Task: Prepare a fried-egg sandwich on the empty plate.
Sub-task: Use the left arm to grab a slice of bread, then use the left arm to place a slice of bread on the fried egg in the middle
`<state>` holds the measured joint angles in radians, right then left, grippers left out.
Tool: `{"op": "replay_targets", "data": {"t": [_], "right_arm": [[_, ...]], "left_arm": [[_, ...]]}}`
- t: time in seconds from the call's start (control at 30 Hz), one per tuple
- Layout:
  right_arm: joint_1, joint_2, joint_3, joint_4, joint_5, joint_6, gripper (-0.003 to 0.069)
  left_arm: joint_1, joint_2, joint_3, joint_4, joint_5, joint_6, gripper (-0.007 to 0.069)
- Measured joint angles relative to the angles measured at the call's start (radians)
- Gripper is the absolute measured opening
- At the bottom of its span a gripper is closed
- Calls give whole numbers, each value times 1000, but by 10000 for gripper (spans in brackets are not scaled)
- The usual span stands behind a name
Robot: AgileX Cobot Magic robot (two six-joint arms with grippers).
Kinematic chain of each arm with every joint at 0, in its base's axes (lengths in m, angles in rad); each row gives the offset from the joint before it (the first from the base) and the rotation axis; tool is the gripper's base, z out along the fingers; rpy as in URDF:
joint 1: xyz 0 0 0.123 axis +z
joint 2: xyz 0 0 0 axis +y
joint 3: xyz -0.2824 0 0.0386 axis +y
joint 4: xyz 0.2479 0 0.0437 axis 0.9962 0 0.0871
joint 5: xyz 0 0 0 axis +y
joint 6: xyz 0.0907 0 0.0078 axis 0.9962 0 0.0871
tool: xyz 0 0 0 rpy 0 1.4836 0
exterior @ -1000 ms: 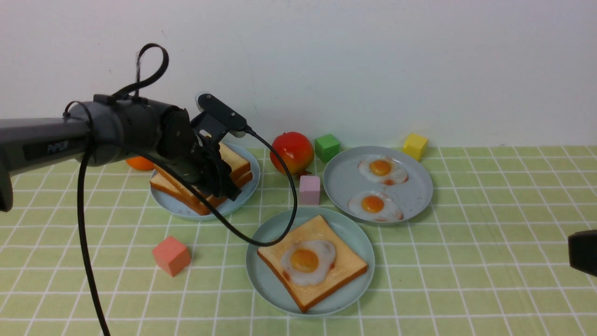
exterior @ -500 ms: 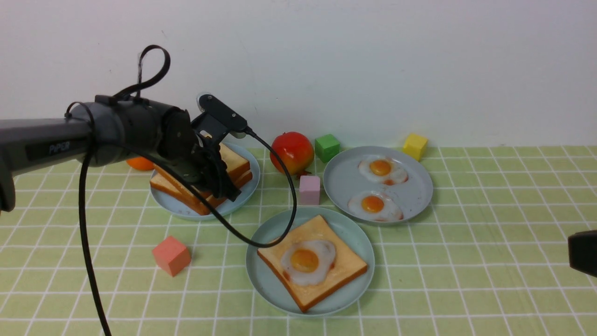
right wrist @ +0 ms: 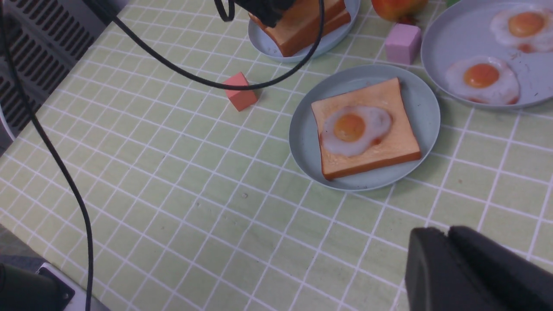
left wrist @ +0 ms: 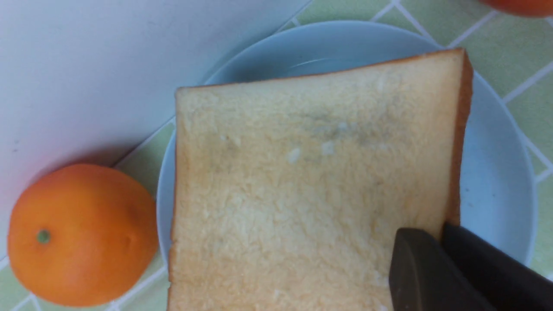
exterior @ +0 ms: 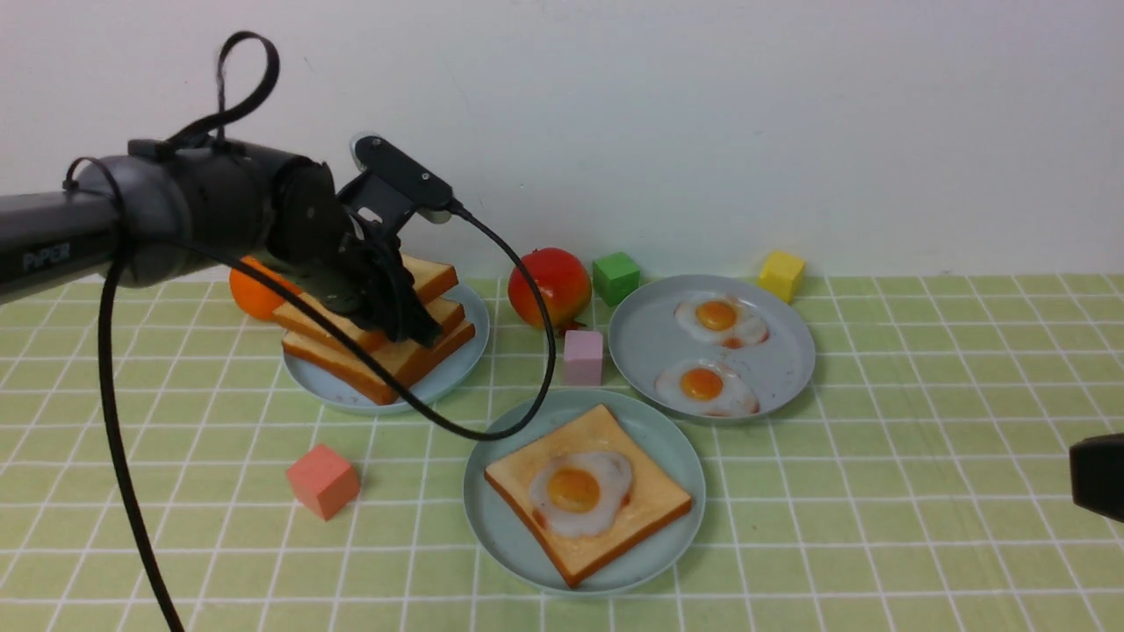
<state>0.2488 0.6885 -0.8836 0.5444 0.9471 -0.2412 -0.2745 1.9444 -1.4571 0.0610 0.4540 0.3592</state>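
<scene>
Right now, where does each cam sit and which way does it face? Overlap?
Front view: between the arms, facing forward to the wall; shows the left arm, the left gripper on the top toast slice, a bit of the right arm.
Left wrist view: on that wrist, looking down on the slice and the orange; own fingers show.
Right wrist view: high, looking down at the mint plate; the right gripper shows.
Shared: front and right wrist both show the mint plate and coral cube.

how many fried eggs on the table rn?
3. Two lie on the grey-blue plate: far egg, near egg. The third egg sits on the toast in the mint plate. None appear hidden.
</scene>
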Motion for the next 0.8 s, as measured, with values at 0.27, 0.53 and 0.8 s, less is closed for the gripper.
{"op": "replay_targets", "data": {"t": [0.27, 0.53, 0.8], "right_arm": [[0, 0, -59, -72, 93, 1, 73], [0, -59, -65, -167, 209, 5, -11], [0, -175, -67, -216, 221, 26, -12]], "left_arm": [[-169, -134, 9, -7, 180, -36, 27], [-438, -165, 69, 20, 296, -174, 27], [-535, -138, 74, 84, 256, -228, 27]]}}
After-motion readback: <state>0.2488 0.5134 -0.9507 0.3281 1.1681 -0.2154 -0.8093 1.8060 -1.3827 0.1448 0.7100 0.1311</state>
